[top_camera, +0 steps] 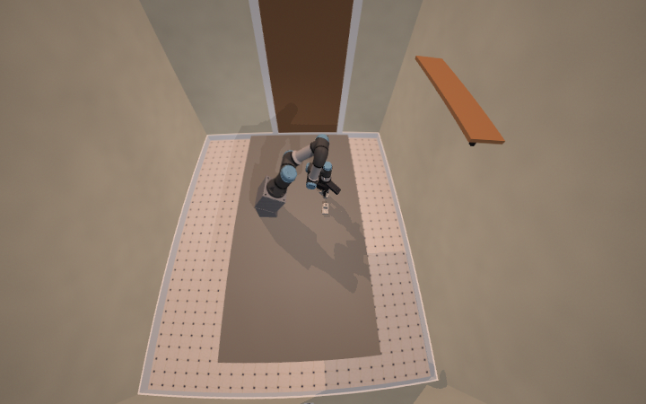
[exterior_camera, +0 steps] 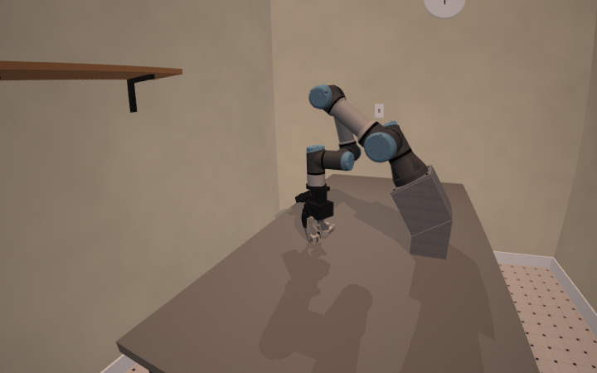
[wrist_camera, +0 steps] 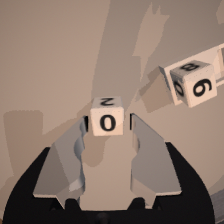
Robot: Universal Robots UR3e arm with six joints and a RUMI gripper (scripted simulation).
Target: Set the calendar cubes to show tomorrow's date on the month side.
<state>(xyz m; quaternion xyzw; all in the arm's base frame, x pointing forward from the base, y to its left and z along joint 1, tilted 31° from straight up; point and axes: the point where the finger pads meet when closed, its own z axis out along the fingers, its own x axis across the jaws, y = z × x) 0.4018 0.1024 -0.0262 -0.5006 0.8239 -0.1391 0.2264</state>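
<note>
My gripper (top_camera: pixel 324 193) (exterior_camera: pixel 318 230) (wrist_camera: pixel 108 115) points down and is partly open, its fingertips on either side of a loose white cube (wrist_camera: pixel 107 123). In the wrist view gaps show between this cube and both fingers. The cube shows a 0 on its face towards the wrist camera and a 2 on the foreshortened face beyond. A second white cube (wrist_camera: pixel 196 85) (exterior_camera: pixel 315 239) sits at one end of the small white tray (wrist_camera: pixel 206 55) (top_camera: pixel 325 213), at the wrist view's upper right. It shows 6, 8 and a partly seen 0. The month's name is not visible.
The robot's grey base block (top_camera: pixel 269 204) (exterior_camera: pixel 424 210) stands on the table (top_camera: pixel 295 309) (exterior_camera: pixel 229 307), to the side of the gripper. An orange shelf (top_camera: pixel 459 100) (exterior_camera: pixel 88 71) is fixed on the wall, high above the table. Arm shadows cross the table.
</note>
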